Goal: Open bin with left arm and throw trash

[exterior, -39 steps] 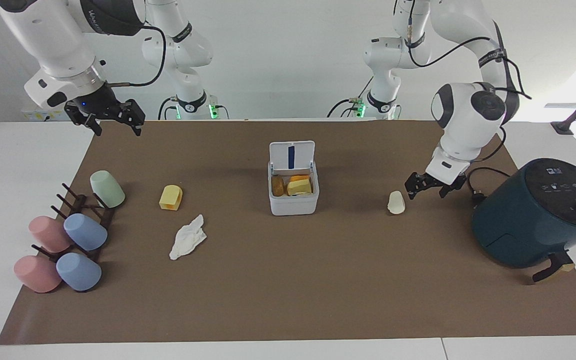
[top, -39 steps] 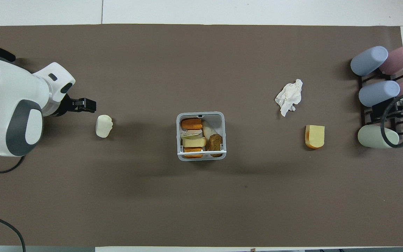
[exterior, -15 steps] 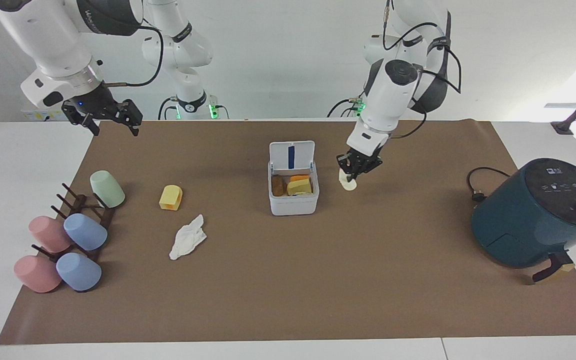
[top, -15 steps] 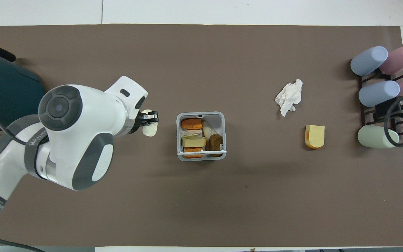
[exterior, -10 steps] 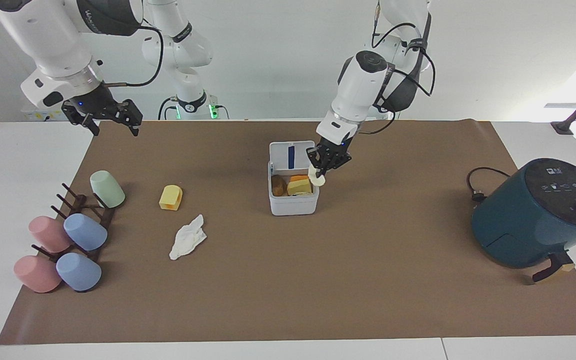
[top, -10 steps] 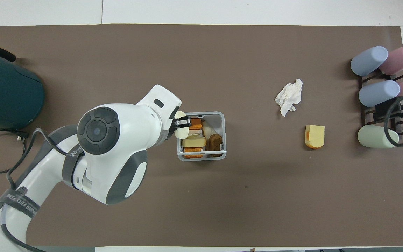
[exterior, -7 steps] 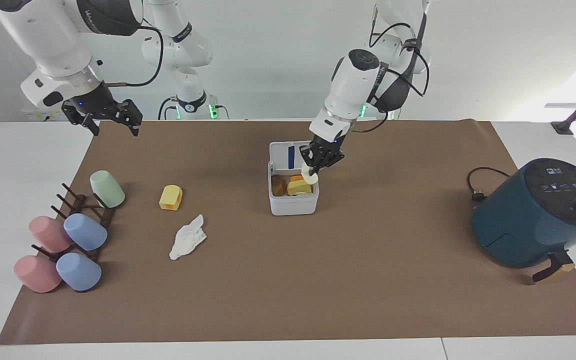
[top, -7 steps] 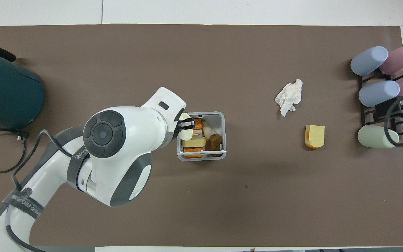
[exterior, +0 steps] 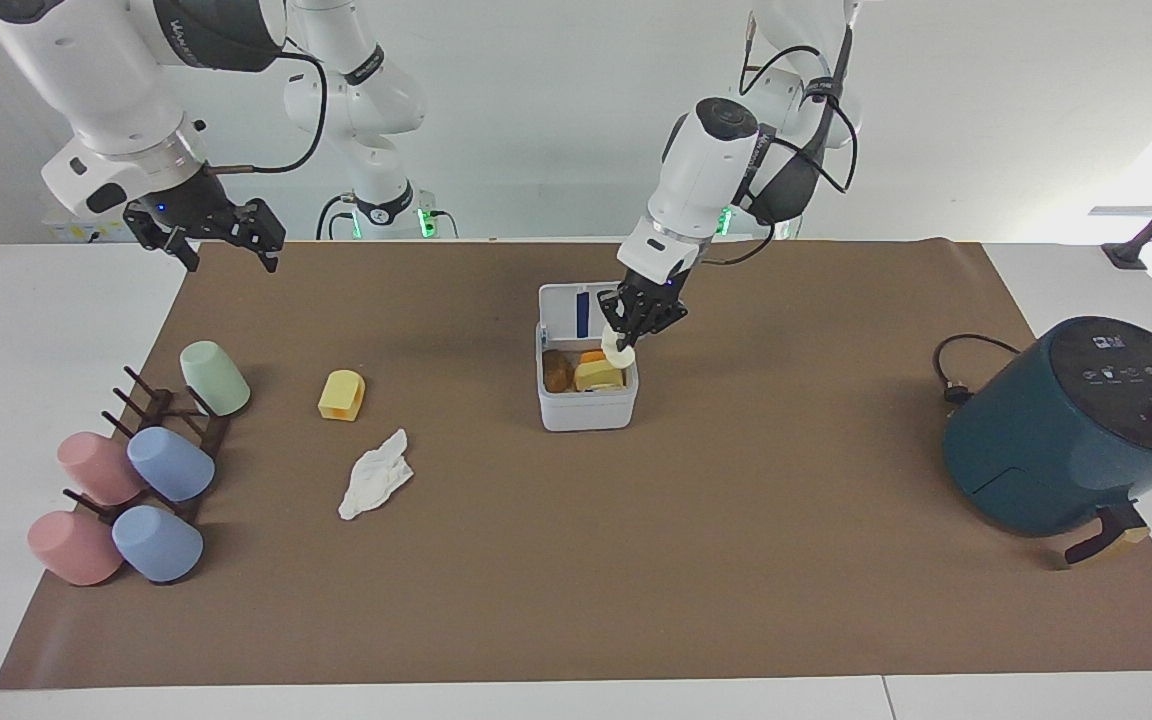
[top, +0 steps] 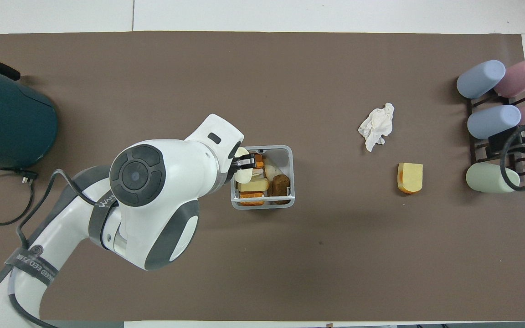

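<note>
The left gripper [exterior: 628, 337], clamped on the cream-white rounded lump [exterior: 620, 356], has carried it over the open light-grey plastic bin [exterior: 586, 410], ready to drop.

Bright, even light throughout, soft faint shadows, both views sharp, no glare.

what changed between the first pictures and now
The left gripper closed on the cream lump that sat on the mat near the air fryer, lifted it and carried it toward the middle of the table; it now holds it over the open bin. The right gripper, open, waits where it was. The tissue, the yellow chunk and the cups have not moved.
</note>
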Robot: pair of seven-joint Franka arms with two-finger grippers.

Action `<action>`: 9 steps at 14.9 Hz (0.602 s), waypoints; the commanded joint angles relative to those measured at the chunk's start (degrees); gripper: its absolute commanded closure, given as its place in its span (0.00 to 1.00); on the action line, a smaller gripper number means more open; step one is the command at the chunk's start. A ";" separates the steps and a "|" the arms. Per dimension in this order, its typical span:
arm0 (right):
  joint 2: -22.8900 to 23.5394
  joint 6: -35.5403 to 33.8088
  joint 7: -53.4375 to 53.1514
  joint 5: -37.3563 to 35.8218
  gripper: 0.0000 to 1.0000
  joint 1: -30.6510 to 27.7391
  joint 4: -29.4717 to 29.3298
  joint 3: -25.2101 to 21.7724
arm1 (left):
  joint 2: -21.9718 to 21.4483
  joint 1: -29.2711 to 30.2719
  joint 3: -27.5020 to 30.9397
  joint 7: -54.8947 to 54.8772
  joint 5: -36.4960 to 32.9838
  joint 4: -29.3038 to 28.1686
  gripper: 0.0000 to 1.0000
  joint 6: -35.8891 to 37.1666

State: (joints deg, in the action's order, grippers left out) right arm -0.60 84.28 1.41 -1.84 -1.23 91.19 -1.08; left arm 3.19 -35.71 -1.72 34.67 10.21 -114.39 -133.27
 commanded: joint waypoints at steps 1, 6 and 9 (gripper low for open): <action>-0.46 0.54 0.09 1.49 0.00 -0.79 0.30 0.37 | 0.24 -1.11 0.66 0.31 1.22 0.31 1.00 -0.41; -0.46 0.54 0.09 1.49 0.00 -0.70 0.30 0.29 | 0.24 -1.46 0.66 0.31 1.22 0.31 1.00 -0.50; -0.46 0.54 0.09 1.49 0.00 -0.62 0.30 0.37 | 0.15 -1.47 0.66 0.31 1.22 0.14 1.00 -0.50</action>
State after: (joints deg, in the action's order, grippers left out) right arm -0.60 84.28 1.41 -1.84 -1.22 91.19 -1.07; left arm 3.19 -36.02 -1.80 34.71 10.21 -114.40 -133.27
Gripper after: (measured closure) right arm 0.000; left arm 0.943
